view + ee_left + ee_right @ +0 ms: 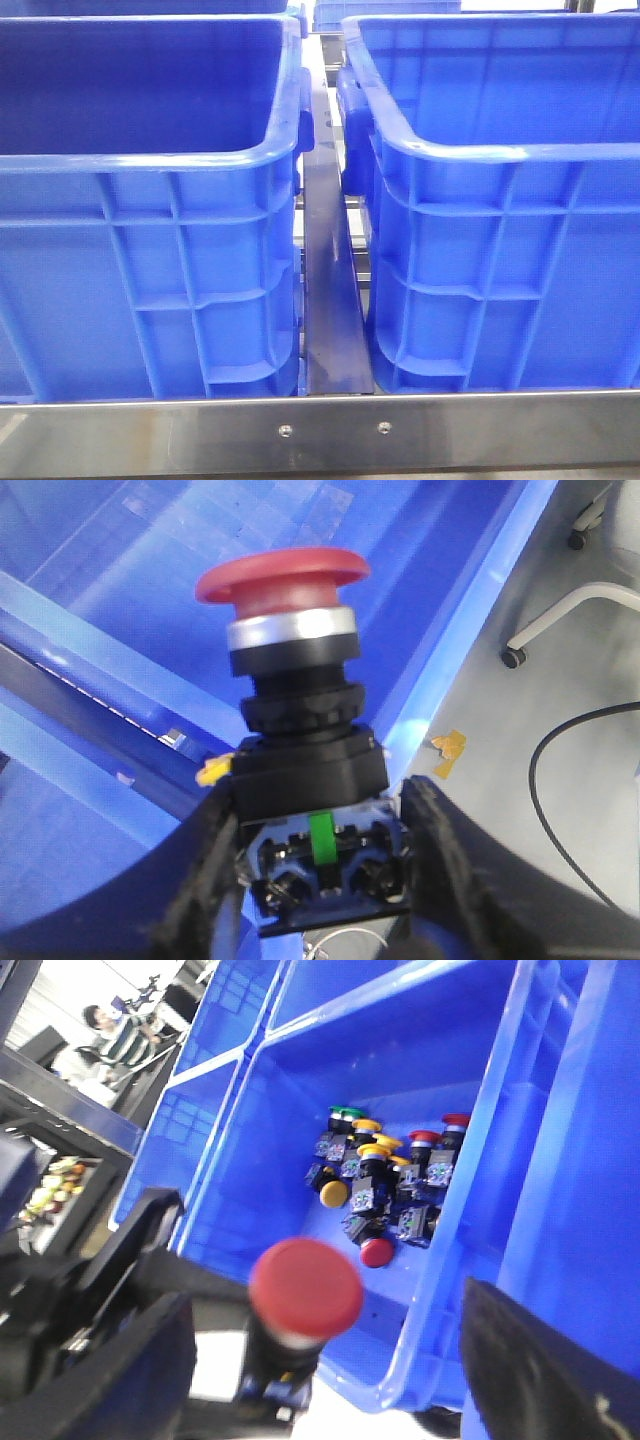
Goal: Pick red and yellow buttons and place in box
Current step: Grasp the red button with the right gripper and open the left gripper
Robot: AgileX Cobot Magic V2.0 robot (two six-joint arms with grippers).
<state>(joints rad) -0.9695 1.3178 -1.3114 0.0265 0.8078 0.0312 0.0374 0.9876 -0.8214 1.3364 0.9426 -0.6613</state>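
Note:
My left gripper is shut on the black body of a red mushroom-head button and holds it upright over a blue crate. In the right wrist view a red button shows blurred between the wide-apart fingers of my open right gripper, touching neither finger. Behind it, a pile of several red, yellow and green buttons lies on the floor of a blue crate. Neither gripper shows in the front view.
Two tall blue crates stand side by side behind a steel rail, with a narrow gap between them. Grey floor with a black cable lies beyond the crate rim. A dark arm part sits beside the right gripper.

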